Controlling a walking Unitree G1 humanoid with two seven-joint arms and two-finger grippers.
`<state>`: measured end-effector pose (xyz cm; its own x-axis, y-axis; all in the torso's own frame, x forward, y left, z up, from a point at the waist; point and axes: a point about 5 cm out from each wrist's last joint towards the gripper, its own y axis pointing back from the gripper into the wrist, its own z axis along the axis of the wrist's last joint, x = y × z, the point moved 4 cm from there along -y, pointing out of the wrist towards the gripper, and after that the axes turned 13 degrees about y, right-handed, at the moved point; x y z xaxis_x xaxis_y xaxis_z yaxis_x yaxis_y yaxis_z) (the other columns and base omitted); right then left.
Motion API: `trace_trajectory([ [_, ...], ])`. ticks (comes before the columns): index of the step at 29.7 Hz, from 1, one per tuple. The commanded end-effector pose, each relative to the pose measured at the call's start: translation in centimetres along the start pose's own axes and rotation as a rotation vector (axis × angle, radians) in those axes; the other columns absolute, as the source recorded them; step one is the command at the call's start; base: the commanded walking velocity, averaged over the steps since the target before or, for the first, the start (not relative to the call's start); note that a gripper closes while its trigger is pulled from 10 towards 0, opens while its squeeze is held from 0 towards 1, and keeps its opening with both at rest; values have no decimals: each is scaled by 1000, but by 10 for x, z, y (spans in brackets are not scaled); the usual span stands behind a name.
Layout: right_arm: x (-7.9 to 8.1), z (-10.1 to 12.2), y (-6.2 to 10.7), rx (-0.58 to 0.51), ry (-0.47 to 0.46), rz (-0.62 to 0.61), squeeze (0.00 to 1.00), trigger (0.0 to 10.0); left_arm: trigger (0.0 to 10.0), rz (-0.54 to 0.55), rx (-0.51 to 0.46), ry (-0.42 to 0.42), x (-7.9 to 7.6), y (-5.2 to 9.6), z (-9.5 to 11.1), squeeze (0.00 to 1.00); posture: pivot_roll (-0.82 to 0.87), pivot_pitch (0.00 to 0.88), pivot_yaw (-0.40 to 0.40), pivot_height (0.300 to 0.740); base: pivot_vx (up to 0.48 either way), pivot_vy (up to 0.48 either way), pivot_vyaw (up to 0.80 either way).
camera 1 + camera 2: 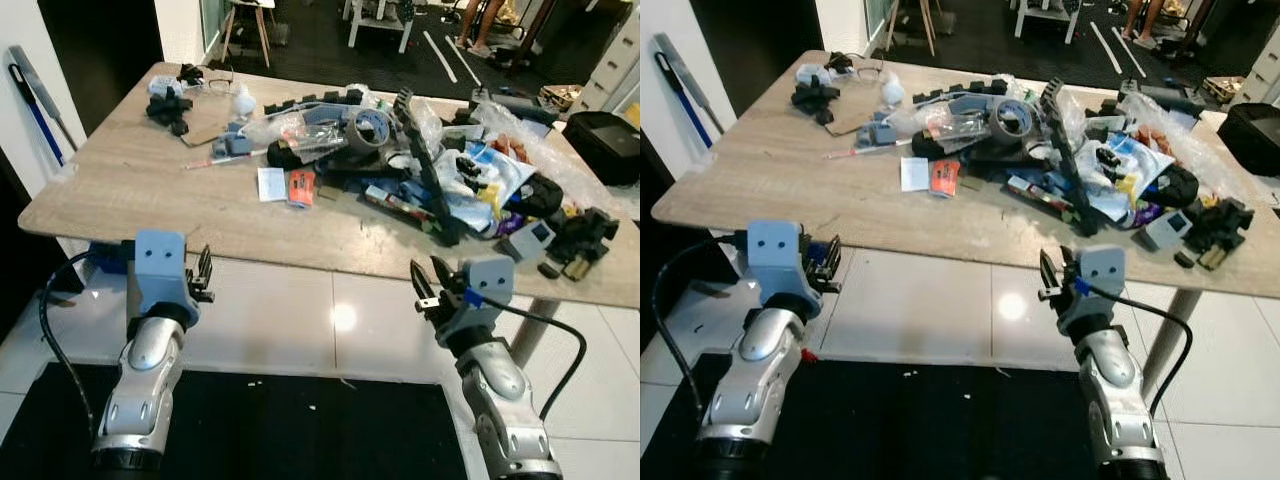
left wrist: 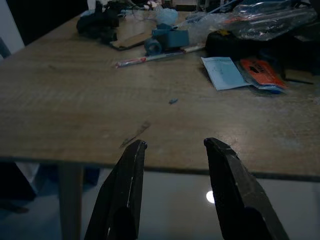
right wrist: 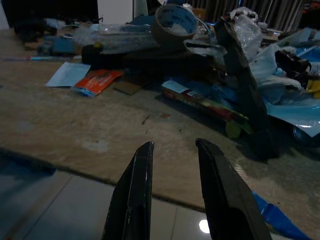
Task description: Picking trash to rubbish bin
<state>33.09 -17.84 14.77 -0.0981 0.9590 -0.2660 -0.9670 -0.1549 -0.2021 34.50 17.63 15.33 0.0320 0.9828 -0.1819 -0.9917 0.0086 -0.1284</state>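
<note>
A wooden table (image 1: pixel 150 180) carries a heap of trash: an orange packet (image 1: pixel 301 187) beside a white slip of paper (image 1: pixel 270 183), a roll of tape (image 1: pixel 368 127), crumpled plastic bags (image 1: pixel 500 130) and black plastic parts (image 1: pixel 585 235). My left gripper (image 1: pixel 203 272) hangs open just in front of the table's near edge, left of centre. My right gripper (image 1: pixel 428 285) is open too, in front of the near edge to the right, pointing at the heap. Nothing sits between either pair of fingers (image 2: pixel 125 185).
White floor tiles (image 1: pixel 300 310) and a dark mat (image 1: pixel 290 420) lie under my arms. A blue-handled tool (image 1: pixel 35 100) leans on the left wall. A black bag (image 1: pixel 605 140) sits at the far right. Chair legs and a person's feet (image 1: pixel 480 45) stand beyond the table.
</note>
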Motion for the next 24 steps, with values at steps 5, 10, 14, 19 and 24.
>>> trace_trajectory([
  [5,-7,1,3,-3,-2,-22,0,10000,10000,-14,19,7,-5,1,-4,0,-47,107,-85,740,295,0,0],
  [10,-7,2,2,-6,-9,-26,0,10000,10000,-21,19,3,-6,1,-4,0,-46,105,-85,740,295,0,0],
  [14,-7,3,2,-7,-6,-23,0,10000,10000,-21,19,3,-6,1,-4,0,-46,105,-85,740,293,0,0],
  [19,-5,3,2,-9,4,-14,0,10000,10000,-23,19,3,-6,1,-4,0,-46,105,-84,740,297,0,0],
  [24,-5,4,2,-11,9,-9,0,10000,10000,-27,22,3,-8,1,-5,0,-48,106,-85,740,299,0,0],
])
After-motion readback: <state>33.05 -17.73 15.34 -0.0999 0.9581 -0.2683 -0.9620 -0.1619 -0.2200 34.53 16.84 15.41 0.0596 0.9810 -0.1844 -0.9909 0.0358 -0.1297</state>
